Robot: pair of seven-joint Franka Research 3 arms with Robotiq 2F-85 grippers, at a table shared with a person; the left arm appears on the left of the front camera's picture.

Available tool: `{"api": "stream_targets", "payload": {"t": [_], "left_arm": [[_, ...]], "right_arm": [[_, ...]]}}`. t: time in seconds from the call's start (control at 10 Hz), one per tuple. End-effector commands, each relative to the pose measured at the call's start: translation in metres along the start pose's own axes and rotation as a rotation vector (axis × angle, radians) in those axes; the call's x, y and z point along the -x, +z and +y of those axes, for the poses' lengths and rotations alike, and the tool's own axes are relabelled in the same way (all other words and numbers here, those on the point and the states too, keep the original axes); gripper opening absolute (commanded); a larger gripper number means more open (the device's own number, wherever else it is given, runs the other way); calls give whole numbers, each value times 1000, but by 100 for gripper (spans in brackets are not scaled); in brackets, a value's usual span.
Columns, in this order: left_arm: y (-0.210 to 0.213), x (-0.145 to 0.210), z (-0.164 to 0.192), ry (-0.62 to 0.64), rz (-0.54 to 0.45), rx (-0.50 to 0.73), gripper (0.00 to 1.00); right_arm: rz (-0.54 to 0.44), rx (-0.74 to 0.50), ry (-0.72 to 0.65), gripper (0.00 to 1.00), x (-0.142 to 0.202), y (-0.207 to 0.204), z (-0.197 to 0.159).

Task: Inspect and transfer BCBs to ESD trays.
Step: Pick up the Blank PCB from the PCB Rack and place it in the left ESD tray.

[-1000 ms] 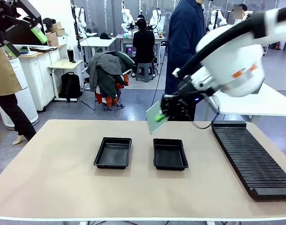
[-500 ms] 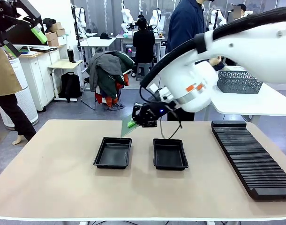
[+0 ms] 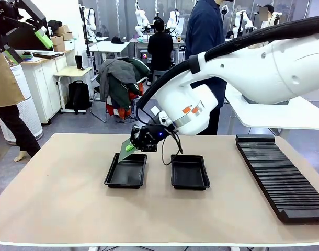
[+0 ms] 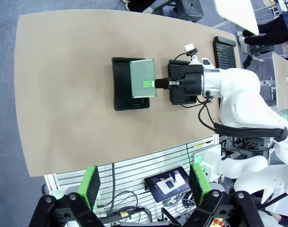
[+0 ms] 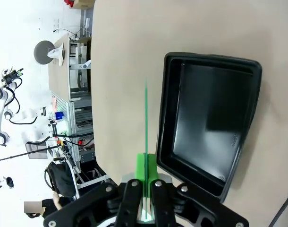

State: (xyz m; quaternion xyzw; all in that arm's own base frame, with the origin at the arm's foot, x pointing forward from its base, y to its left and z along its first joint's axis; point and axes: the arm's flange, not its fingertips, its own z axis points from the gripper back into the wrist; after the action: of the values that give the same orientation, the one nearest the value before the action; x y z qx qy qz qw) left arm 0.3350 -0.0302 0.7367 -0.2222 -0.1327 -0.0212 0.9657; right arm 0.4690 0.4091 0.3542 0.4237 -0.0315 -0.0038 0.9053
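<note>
the right arm's jaws are clamped on one edge of a bcb (image 3: 125,150), which hangs tilted over the left esd tray (image 3: 123,185), its low corner close to the tray's far rim; whether it touches is hard to tell. the left arm's jaws stand wide and empty, high above the surface (image 3: 60,198). the board looks clearly smaller than the tray's floor, but released at this slant it could still catch the rim and rest half out, or slide onto the surface. from the right wrist it shows edge-on as a thin green line, so its face cannot be checked there. from above, the right arm (image 4: 229,90) covers most of the second esd tray (image 3: 190,186)
</note>
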Motion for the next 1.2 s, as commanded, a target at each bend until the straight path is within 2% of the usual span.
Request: {"api": "stream_targets", "payload": {"t": [0.0,0.4,0.9,1.1], "left_arm": [[0,1,1,2,-2,1,100],[0,1,1,2,-2,1,100],[0,1,1,2,-2,1,100],[0,1,1,2,-2,1,100]], "right_arm": [[-29,-28,-24,2,3,-19,-8],[-13,-14,-61,2,5,-54,-29],[-23,-2,-100,2,12,-66,-45],[3,34,-130,2,12,-69,-49]]}}
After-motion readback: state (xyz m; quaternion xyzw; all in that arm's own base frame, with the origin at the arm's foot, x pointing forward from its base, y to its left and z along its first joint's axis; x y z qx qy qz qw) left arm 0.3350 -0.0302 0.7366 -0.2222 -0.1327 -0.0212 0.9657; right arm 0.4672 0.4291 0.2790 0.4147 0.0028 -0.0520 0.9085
